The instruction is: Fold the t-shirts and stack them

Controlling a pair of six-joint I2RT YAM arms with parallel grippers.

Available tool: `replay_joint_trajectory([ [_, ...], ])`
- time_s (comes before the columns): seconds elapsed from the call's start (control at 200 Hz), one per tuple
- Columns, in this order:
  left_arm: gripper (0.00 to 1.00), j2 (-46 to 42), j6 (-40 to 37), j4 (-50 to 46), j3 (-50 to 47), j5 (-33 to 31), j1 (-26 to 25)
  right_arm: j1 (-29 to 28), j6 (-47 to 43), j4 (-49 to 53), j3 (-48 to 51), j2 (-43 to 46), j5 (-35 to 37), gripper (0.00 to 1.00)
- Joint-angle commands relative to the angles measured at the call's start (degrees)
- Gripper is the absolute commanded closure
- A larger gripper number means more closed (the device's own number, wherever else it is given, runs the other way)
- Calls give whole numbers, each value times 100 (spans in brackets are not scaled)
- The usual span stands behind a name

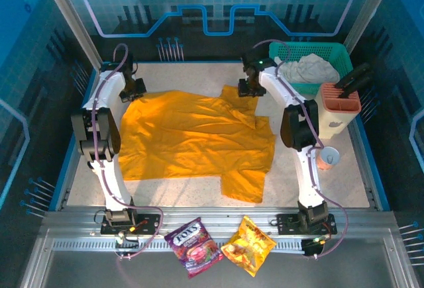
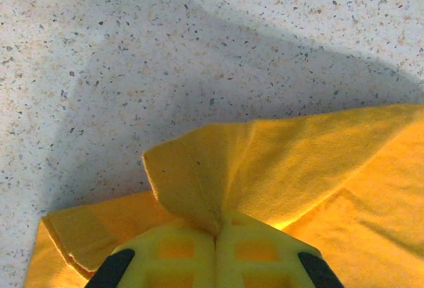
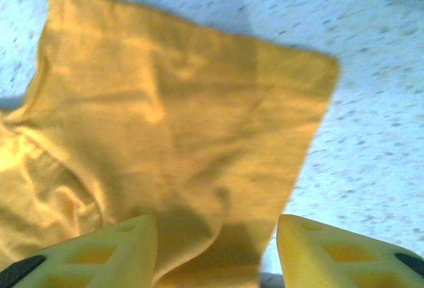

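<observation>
Basket (image 1: 324, 49), caddy (image 1: 338, 106), cup (image 1: 328, 157) along right edge

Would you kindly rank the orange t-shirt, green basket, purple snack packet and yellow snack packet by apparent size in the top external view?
1. orange t-shirt
2. green basket
3. purple snack packet and yellow snack packet, too alike to rank

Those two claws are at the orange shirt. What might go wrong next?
The left claw pinches only a small fold at the edge of the orange shirt, so the cloth might slip out when lifted. The right claw stands open around a sleeve; if only one side pulls, the shirt would likely drag and bunch up.
</observation>
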State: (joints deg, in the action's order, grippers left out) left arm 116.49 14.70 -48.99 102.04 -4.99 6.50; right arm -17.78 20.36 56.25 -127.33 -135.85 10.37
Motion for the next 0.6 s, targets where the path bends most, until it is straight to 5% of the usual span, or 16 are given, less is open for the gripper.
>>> replay_joint_trajectory([
  [0.0, 100, -161, 16, 5, -28, 179, -17, 192, 249, 301, -239, -245, 152, 46],
  [0.35, 100, -154, -55, 69, -82, 240, -26, 380, 207, 725, -1976, -1557, 389, 51],
  [0.596, 100, -117, -72, 118, -123, 246, -35, 466, 243, 546, -1708, -1665, 408, 55],
])
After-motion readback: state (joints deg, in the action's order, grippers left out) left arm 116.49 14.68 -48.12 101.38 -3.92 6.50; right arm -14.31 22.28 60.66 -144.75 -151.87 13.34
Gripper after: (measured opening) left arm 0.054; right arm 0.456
